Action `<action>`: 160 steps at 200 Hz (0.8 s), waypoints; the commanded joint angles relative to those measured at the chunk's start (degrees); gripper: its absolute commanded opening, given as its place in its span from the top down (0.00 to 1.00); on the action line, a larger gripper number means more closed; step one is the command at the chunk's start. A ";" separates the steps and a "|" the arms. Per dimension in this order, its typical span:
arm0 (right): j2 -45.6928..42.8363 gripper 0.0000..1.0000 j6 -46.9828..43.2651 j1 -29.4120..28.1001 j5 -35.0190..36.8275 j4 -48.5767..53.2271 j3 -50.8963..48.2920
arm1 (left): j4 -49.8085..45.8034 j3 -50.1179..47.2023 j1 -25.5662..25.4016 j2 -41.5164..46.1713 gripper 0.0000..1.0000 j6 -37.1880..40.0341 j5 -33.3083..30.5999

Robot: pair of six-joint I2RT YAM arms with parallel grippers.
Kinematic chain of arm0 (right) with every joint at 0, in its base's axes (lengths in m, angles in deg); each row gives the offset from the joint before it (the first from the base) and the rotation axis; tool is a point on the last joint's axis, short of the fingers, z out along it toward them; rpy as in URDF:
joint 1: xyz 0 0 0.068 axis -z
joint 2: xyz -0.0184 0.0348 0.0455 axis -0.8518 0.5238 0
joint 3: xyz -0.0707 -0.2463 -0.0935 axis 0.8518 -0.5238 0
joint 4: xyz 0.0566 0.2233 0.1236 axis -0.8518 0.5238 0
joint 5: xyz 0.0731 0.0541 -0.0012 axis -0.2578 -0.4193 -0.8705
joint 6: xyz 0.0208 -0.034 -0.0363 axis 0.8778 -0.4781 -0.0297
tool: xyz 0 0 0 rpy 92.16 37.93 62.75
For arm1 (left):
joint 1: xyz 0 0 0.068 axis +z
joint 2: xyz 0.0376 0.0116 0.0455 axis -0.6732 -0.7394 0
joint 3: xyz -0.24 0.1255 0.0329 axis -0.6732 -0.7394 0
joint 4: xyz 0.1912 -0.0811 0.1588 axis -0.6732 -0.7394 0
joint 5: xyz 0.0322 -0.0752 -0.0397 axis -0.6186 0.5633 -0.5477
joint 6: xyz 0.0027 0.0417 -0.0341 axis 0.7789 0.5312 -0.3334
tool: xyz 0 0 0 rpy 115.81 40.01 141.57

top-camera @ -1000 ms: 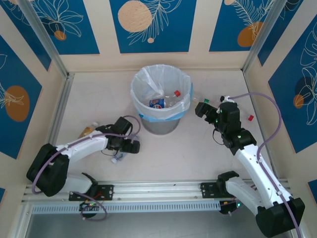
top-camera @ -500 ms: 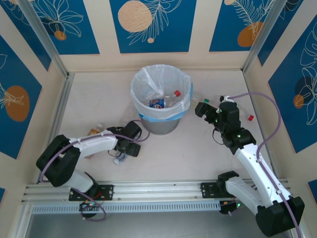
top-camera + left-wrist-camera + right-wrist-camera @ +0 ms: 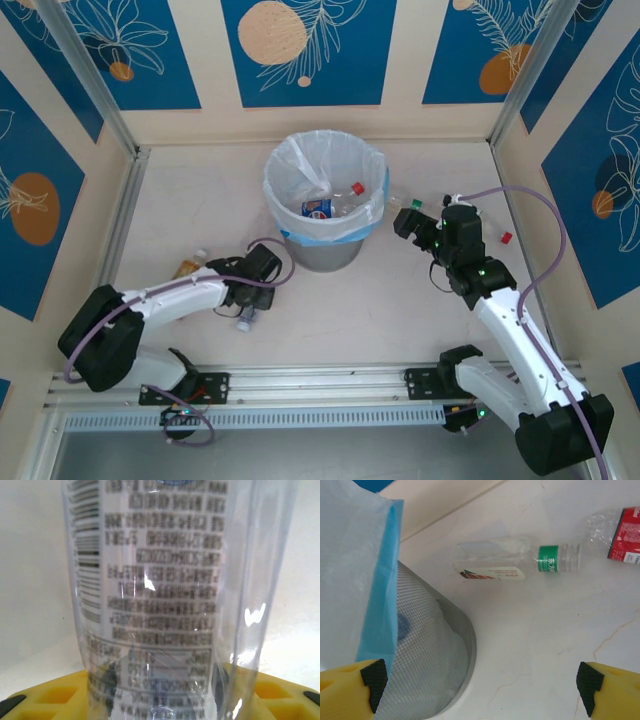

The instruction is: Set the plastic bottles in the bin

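Clear plastic crowds the left wrist view because the left tool (image 3: 250,300) sits low on the counter (image 3: 200,190), straddling a labelled bottle (image 3: 165,605) that lies near the bin (image 3: 320,255). I cannot tell whether its yellow fingers (image 3: 45,700) pinch the bottle or merely bracket it. The right tool (image 3: 480,682) hangs empty, jaws spread wide beside the bin's mesh wall, apparently lined up for the green-banded bottle (image 3: 492,560) lying ahead, while other bottles (image 3: 330,208) already rest inside the bag.
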 commanded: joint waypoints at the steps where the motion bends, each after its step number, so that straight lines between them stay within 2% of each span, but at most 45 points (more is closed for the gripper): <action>1: 1.05 0.00 -1.46 0.56 -1.36 3.21 2.20 | -2.14 -0.41 0.21 2.80 0.48 -3.41 -0.87; 49: 2.53 0.00 -7.79 0.64 -4.47 8.99 3.46 | -6.03 2.32 2.63 8.09 0.47 -4.77 -1.16; 73: 1.98 0.00 -10.20 0.46 -6.03 12.62 4.14 | -7.94 4.81 5.36 11.11 0.47 -3.48 -0.69; 102: -1.48 0.00 -13.83 -0.55 -10.52 11.95 3.36 | -10.24 8.74 10.00 13.35 0.47 -2.13 1.19; 134: -3.49 0.00 -17.24 -4.24 -12.04 11.35 3.56 | -11.54 13.85 15.43 14.39 0.47 0.00 5.70; 160: -4.42 0.00 -20.48 -8.82 -10.02 10.65 4.04 | -12.72 18.62 17.93 13.50 0.47 2.02 7.40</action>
